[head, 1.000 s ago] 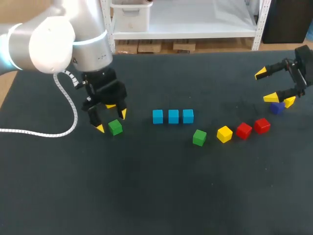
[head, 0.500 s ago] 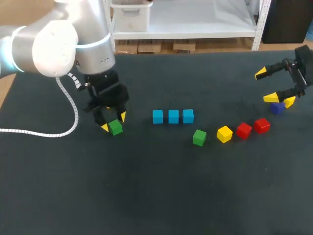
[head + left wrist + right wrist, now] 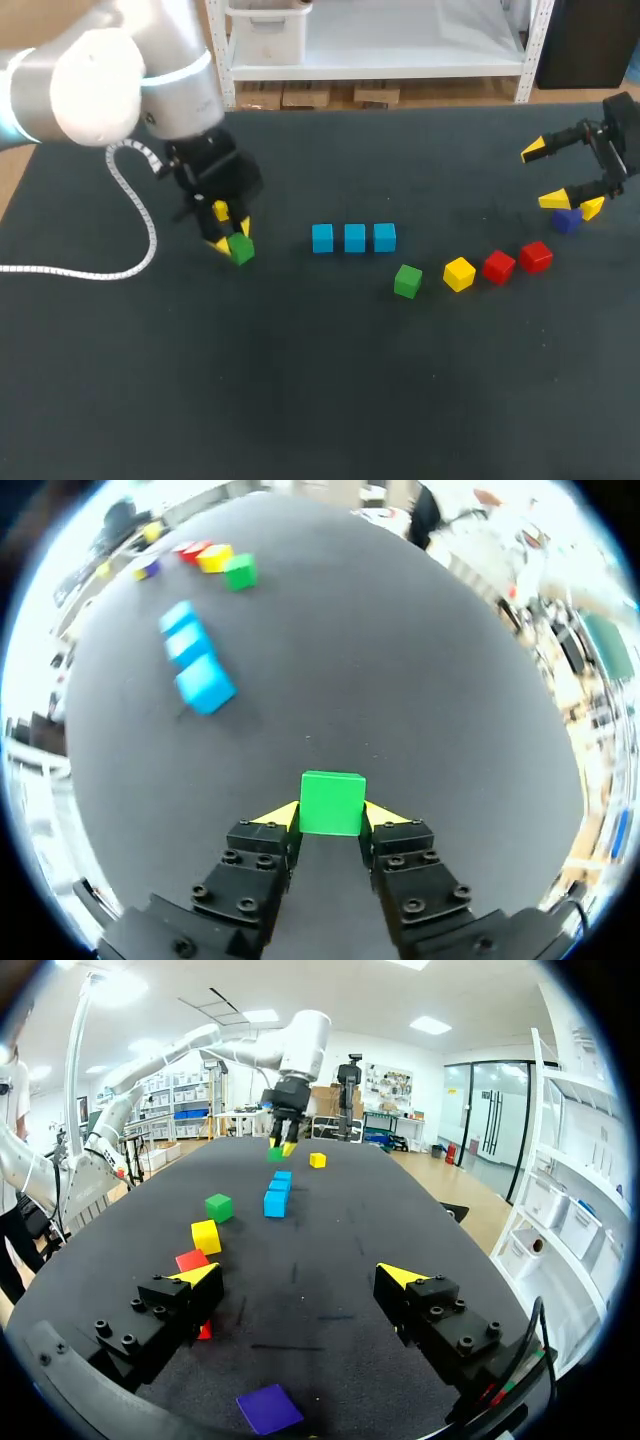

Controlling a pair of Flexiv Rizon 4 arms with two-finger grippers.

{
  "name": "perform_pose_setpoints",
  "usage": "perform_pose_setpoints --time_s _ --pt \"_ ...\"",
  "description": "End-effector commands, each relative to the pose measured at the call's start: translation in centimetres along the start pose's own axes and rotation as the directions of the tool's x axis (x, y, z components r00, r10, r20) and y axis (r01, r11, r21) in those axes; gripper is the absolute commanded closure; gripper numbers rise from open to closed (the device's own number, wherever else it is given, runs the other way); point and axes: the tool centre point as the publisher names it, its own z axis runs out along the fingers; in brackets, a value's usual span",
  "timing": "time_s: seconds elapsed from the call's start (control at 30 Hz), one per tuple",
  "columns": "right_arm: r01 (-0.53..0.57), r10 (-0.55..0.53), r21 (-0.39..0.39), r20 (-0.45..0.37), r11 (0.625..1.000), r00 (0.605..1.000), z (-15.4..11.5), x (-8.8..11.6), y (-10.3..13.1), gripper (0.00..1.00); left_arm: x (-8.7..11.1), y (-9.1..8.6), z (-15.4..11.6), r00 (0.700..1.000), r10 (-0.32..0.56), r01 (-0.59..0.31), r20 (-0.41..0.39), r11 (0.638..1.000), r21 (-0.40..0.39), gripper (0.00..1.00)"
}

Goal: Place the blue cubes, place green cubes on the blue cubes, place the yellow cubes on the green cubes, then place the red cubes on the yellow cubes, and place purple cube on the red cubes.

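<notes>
Only the blue row (image 3: 354, 238) is laid; nothing is stacked on it. Left of the row, the left gripper (image 3: 332, 818) pinches a green cube (image 3: 332, 802). Right of the row lie the second green (image 3: 407, 281), yellow (image 3: 459, 273), reds (image 3: 499, 266) and purple (image 3: 566, 221); there the right gripper (image 3: 300, 1274) gapes wide, empty.

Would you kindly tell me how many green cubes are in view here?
2. One green cube is gripped by the left tool; the second green cube lies beside the yellow cube.

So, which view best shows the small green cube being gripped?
The left wrist view: the small green cube sits large in the left gripper. The head view shows it small; the right wrist view, tiny, distant.
</notes>
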Motion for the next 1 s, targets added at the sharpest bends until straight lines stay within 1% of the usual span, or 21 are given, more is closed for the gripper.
perform_pose_setpoints --time_s 0.03,0.07,0.1,0.13,0.2,0.23,0.3,0.37,0.43,0.47,0.53,0.57,0.6,0.77,0.83,1.0 --pt "0.001 -0.001 0.002 -0.001 1.0 1.0 0.0 0.0 0.1 0.0 0.4 0.0 -2.4 0.944 -0.307 0.319 0.123 0.944 -0.089 1.0" --pt "0.001 -0.001 0.002 -0.001 1.0 1.0 0.0 0.0 0.1 0.0 0.3 0.1 -3.0 0.93 -0.335 0.353 0.15 0.929 -0.11 1.0" --pt "0.001 -0.001 0.002 -0.001 1.0 1.0 0.0 0.0 0.1 0.0 0.0 0.2 -3.4 0.912 -0.381 0.4 0.153 0.908 -0.124 1.0" --pt "0.001 -0.001 0.002 -0.001 1.0 1.0 0.0 0.0 0.1 0.0 -0.1 0.5 -3.7 0.885 -0.442 0.46 0.146 0.879 -0.128 1.0" --pt "0.001 -0.001 0.002 -0.001 1.0 1.0 0.0 0.0 0.1 0.0 -0.7 1.0 -4.1 0.861 -0.486 0.506 0.152 0.85 -0.149 1.0" --pt "0.001 -0.001 0.002 -0.001 1.0 1.0 0.0 0.0 0.1 0.0 -0.9 1.3 -4.1 0.84 -0.523 0.541 0.145 0.829 -0.14 1.0" --pt "0.001 -0.001 0.002 -0.001 1.0 1.0 0.0 0.0 0.1 0.0 -1.6 1.9 -4.3 0.825 -0.545 0.564 0.148 0.811 -0.157 1.0" --pt "0.001 -0.001 0.002 -0.001 1.0 1.0 0.0 0.0 0.1 0.0 -2.0 2.6 -4.4 0.796 -0.588 0.605 0.144 0.781 -0.155 1.0" --pt "0.001 -0.001 0.002 -0.001 1.0 1.0 0.0 0.0 0.1 0.0 -2.5 3.3 -4.5 0.766 -0.634 0.642 0.108 0.747 -0.172 1.0" --pt "0.001 -0.001 0.002 -0.001 1.0 1.0 0.0 0.0 0.1 0.0 -2.6 3.7 -4.4 0.754 -0.649 0.656 0.103 0.735 -0.171 1.0" --pt "0.001 -0.001 0.002 -0.001 1.0 1.0 0.0 0.0 0.1 0.0 -3.1 4.4 -4.4 0.732 -0.678 0.676 0.072 0.71 -0.197 1.0" --pt "0.001 -0.001 0.002 -0.001 1.0 1.0 0.0 0.0 0.1 0.0 -3.3 4.7 -4.3 0.722 -0.688 0.687 0.073 0.7 -0.193 1.0" --pt "0.001 -0.001 0.002 -0.001 1.0 1.0 0.0 0.0 0.1 0.0 -3.5 5.0 -4.3 0.702 -0.707 0.707 0.078 0.681 -0.189 1.0" --pt "0.001 -0.001 0.002 -0.001 1.0 1.0 0.0 0.0 0.1 0.0 -4.8 6.5 -3.9 0.664 -0.747 0.739 0.041 0.646 -0.191 1.0" --pt "0.001 -0.001 0.002 -0.001 1.0 1.0 0.0 0.0 0.1 0.0 -5.3 6.9 -3.7 0.663 -0.748 0.737 0.028 0.647 -0.193 1.0" --pt "0.001 -0.001 0.002 -0.001 1.0 1.0 0.0 0.0 0.1 0.0 -6.5 7.6 -3.2 0.663 -0.748 0.737 0.024 0.647 -0.193 1.0"
